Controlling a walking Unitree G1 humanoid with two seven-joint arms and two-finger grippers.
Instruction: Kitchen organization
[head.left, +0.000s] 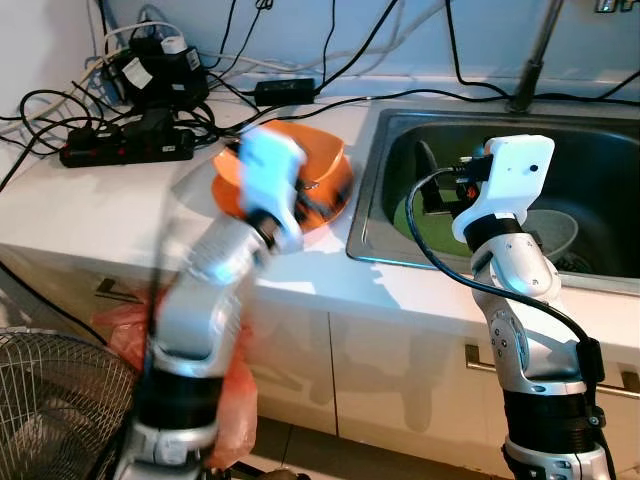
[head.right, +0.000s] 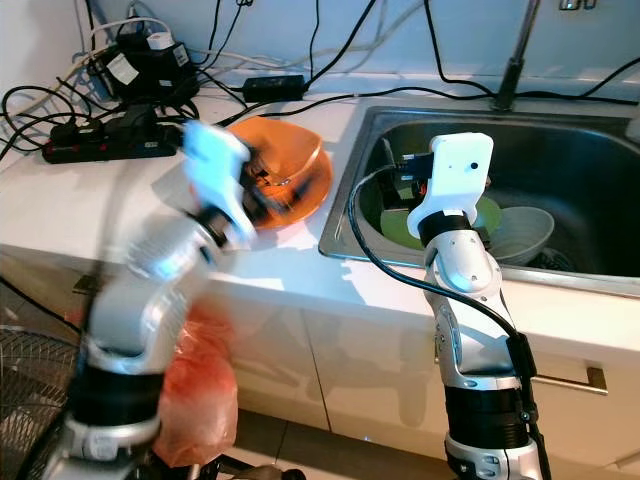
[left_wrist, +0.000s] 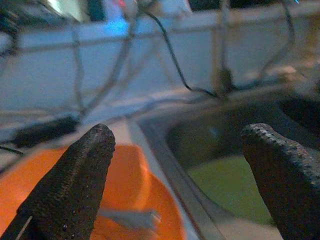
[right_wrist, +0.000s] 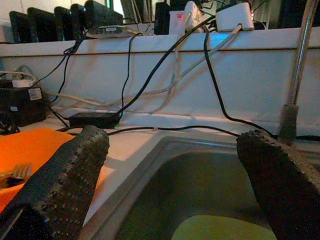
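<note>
An orange bowl (head.left: 325, 160) sits on the white counter just left of the steel sink (head.left: 365, 240), with a fork (right_wrist: 15, 173) lying in it. My left gripper (left_wrist: 185, 145) hovers over the bowl, its arm blurred, fingers open with nothing between them. My right gripper (right_wrist: 172, 145) hangs open above the sink's left part, holding nothing. A green plate (head.left: 430, 232) and a white bowl (head.left: 556, 232) lie in the sink, the plate just below the right gripper.
A black power strip (head.left: 125, 148), adapters and tangled cables crowd the counter's back left. A faucet (head.left: 530, 70) rises behind the sink. Low on the left are a wire fan (head.left: 50, 400) and an orange plastic bag (head.right: 200, 390) against the cabinets.
</note>
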